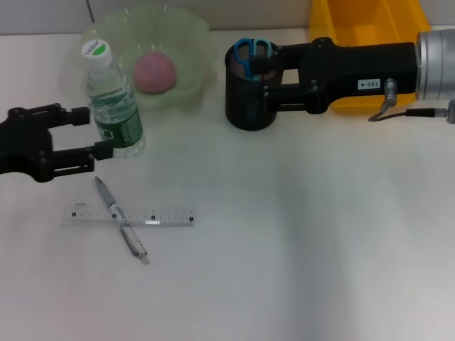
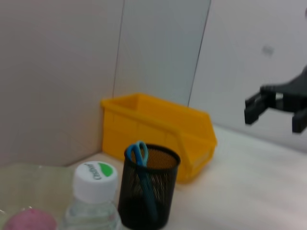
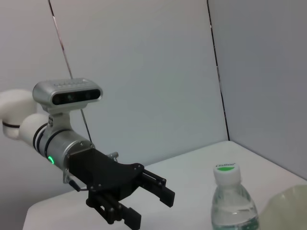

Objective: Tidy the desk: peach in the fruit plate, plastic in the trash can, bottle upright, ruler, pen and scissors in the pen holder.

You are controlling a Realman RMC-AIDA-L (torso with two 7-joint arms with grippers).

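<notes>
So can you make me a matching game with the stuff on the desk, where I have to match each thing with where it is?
Things:
1. peach
2. scissors
3. pen
4. bottle

Places:
A. lying across the ruler on the table
B. standing upright just beyond the open jaws of the left gripper
C. in the green fruit plate
D. poking out of the black pen holder, beside the right gripper

Pairs: 1-C, 2-D, 3-A, 4-B
</notes>
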